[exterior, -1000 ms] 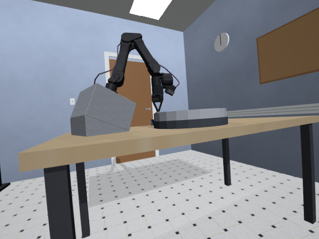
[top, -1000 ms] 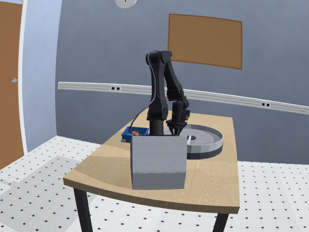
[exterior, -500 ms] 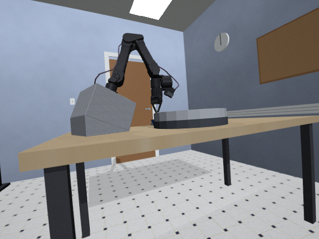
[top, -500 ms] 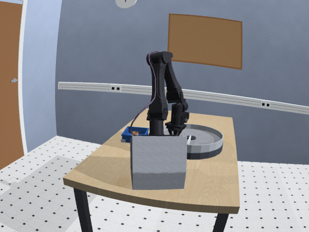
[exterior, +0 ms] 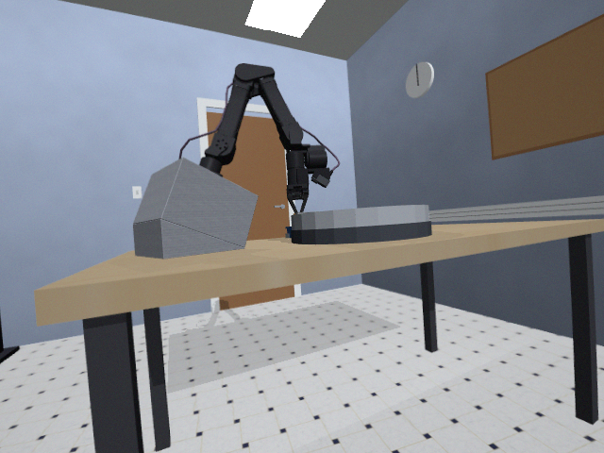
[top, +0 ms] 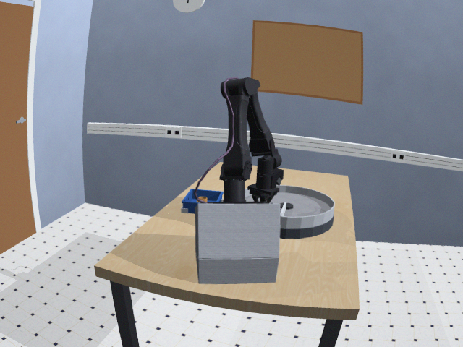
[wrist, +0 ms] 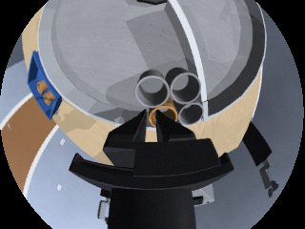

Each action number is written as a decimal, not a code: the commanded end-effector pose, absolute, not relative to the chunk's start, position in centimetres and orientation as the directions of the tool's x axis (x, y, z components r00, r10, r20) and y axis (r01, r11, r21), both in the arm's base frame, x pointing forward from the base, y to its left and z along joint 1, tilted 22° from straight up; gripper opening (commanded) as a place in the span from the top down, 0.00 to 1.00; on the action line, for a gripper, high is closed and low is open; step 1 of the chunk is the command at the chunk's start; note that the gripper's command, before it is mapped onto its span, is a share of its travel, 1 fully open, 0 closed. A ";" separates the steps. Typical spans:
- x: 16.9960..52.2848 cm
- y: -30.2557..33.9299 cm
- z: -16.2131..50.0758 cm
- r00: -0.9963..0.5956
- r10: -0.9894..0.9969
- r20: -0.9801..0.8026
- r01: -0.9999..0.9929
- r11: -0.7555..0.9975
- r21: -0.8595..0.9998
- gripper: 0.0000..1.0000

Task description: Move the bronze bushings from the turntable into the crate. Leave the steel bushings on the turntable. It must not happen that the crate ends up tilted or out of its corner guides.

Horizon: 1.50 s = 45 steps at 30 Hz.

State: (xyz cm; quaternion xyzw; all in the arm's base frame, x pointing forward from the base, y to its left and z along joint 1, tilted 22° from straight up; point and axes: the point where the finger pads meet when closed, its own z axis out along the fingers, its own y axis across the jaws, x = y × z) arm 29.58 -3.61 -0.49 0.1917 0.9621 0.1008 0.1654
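The grey turntable (top: 299, 209) stands at the back right of the table and also shows in the wrist view (wrist: 147, 45). Three steel bushings (wrist: 174, 92) stand clustered near its rim. A bronze bushing stands right beside them, seen through the gap between my fingers. My gripper (wrist: 151, 113) (exterior: 298, 210) hangs straight down over it at rim height, with its fingers a narrow way apart and nothing gripped. The blue crate (top: 202, 195) sits left of the arm's base and holds two bronze bushings (top: 202, 197). In the top and exterior views the rim hides the bushings on the turntable.
A large grey box (top: 237, 242) stands on the table in front of the arm's base and blocks part of the top view.
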 end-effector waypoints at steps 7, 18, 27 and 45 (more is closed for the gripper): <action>28.9 -3.3 -1.5 -0.879 0.401 -0.259 0.340 0.907 0.250 0.85; 28.9 -3.3 -1.5 -0.879 0.401 -0.259 0.340 0.907 0.250 0.85; 28.9 -3.3 -1.5 -0.879 0.401 -0.259 0.340 0.907 0.250 0.85; 28.6 -3.5 -1.6 -0.879 0.407 -0.248 0.350 0.904 0.246 1.00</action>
